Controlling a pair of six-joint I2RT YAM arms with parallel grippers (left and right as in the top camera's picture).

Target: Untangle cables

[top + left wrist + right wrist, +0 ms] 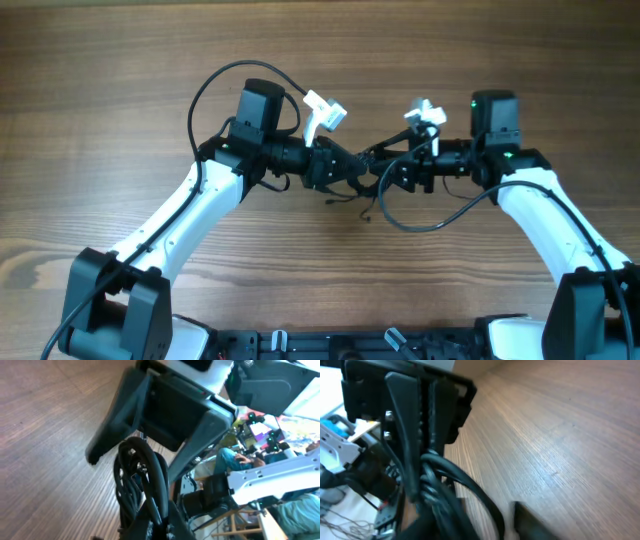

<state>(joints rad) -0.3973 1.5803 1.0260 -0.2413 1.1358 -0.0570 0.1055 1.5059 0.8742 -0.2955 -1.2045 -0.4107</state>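
One knot of cables, clamped in left jaws, between two arms.

Cables — over table centre

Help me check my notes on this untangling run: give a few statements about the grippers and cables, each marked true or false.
1. The left gripper and right gripper face each other near the middle of the table. True.
2. The left gripper is open and empty. False: it is shut on the cables.
3. The table is wood-grained. True.
4. The cables lie in a far corner, away from both arms. False: they are bunched between the two grippers.
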